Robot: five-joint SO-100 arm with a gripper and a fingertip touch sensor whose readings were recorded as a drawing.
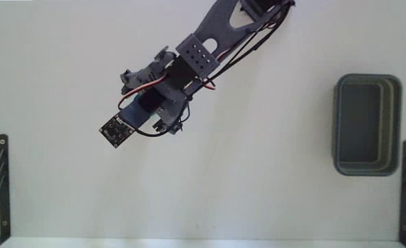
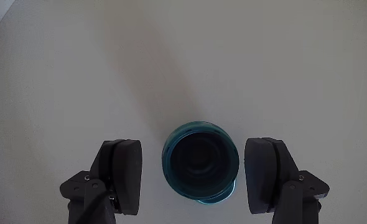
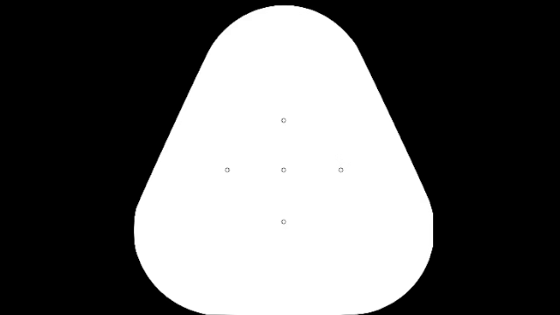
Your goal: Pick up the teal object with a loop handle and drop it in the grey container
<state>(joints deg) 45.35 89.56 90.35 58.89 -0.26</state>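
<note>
Small teal cup on the surface—looks light, stiff, slick; best squeezed across its rim by spread fingers, nothing held.

My arm is slate-grey printed plastic with a perforated block of small holes, black servo housings and red and black cables trailing to the upper right of the fixed view. A small black camera board sits at my wrist. My gripper ends in two dark grey, rounded fingers.
</note>
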